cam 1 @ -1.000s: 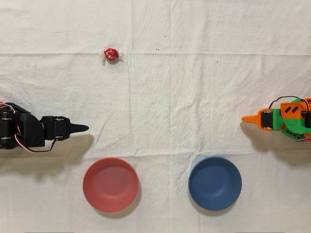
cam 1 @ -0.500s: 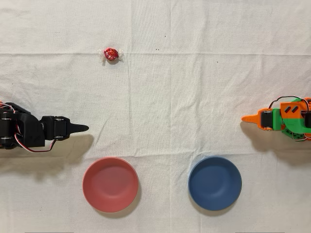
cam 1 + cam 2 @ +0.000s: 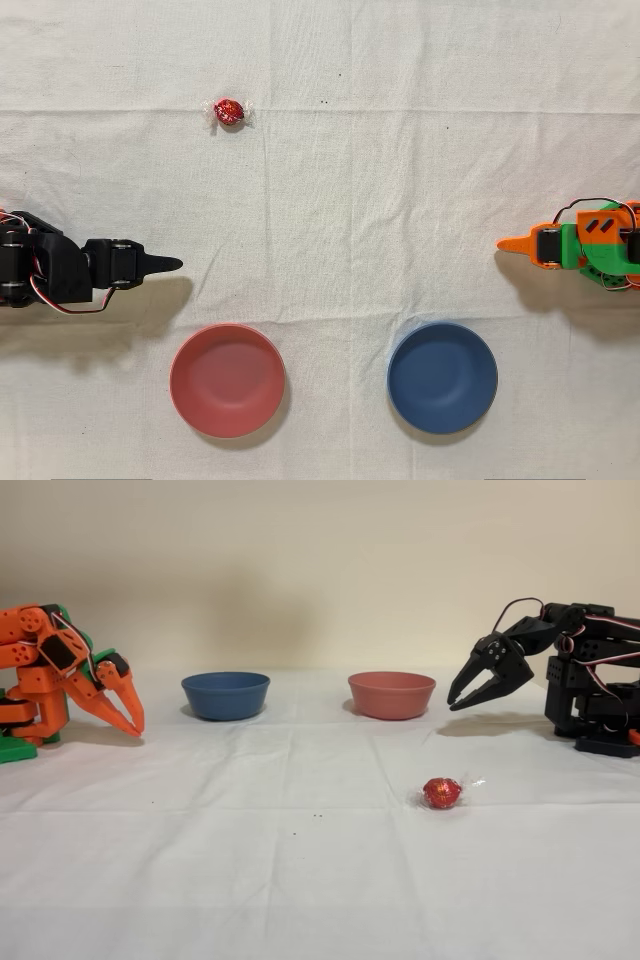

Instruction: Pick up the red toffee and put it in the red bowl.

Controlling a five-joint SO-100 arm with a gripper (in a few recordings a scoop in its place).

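Overhead view – black arm (image 3: 50,272) cut off at left edge, fingers (image 3: 467,697) slightly apart, red toffee (image 3: 229,112) unheld.

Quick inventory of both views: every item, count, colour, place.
red toffee: 1, shiny red foil with clear twisted ends, alone on the cloth, apart from both bowls.
red bowl: 1, salmon red, empty, lower left in the overhead view.
blue bowl: 1, dark blue, empty, beside the red bowl, not touching it.
tablecloth: 1, white, creased, covering the table.
orange arm: 1, orange and green, idle, right edge of the overhead view.
black arm: 1, black, right side of the fixed view.
gripper: 1, black, slightly open, holding nothing, raised above the cloth.
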